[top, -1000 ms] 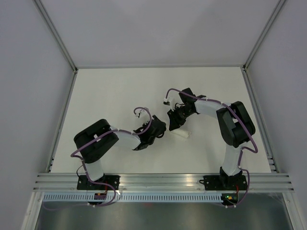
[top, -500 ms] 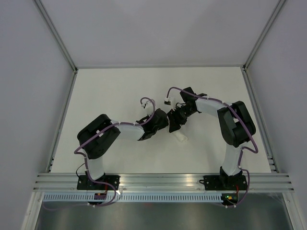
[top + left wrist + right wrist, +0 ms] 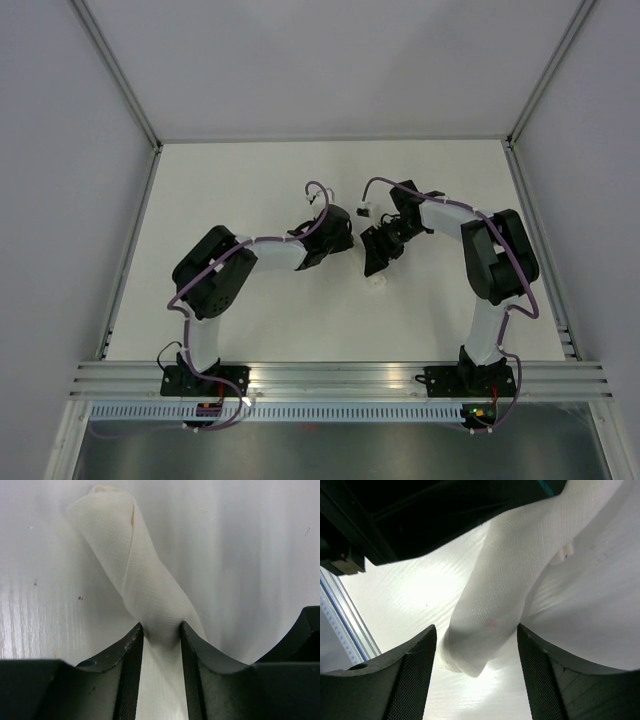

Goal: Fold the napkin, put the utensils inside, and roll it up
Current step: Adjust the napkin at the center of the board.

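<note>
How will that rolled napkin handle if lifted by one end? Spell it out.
Probably floppy: the napkin is thin woven cloth, squeezed narrow where the left pincer grips it. Its wrap looks loosely twisted, with an open fold at the far end, so it may sag or unwind. As a cylinder, it could roll if nudged sideways.

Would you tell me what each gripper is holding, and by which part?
The left gripper pinches the rolled napkin partway along its length. The right gripper straddles the roll near one end; it does not grip it yet.
</note>
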Robot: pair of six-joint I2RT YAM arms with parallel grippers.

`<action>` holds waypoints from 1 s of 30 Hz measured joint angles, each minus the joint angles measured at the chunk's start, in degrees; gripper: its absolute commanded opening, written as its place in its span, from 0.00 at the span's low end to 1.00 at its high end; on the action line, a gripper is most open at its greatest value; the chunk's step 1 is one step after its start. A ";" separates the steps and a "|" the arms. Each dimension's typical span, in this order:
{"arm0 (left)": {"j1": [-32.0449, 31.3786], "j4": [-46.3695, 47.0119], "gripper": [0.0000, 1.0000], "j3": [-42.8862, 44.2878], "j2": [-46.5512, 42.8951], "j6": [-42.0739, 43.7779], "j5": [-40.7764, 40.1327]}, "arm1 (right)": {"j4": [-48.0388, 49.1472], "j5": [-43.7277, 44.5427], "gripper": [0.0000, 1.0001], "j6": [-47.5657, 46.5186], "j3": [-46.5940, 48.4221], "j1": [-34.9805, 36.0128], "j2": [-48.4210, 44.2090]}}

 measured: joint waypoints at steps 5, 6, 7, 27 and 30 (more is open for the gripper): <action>1.09 -3.06 0.41 4.66 2.12 5.01 3.10 | -1.73 -0.24 0.68 -0.31 0.00 -2.29 0.00; 1.25 -3.54 0.41 5.46 2.51 5.81 3.63 | -2.10 -0.55 0.67 -0.42 0.07 -2.95 0.00; 1.40 -4.39 0.41 6.58 2.95 6.93 4.31 | -2.38 -0.83 0.67 -0.50 0.11 -3.67 0.00; 6.01 -15.39 0.41 22.82 10.99 27.30 19.08 | -3.96 -3.39 0.64 -0.42 2.73 -13.86 -3.61; 6.08 -17.11 0.42 25.94 12.66 30.12 20.65 | -3.80 -3.41 0.64 -0.33 2.73 -14.12 -3.61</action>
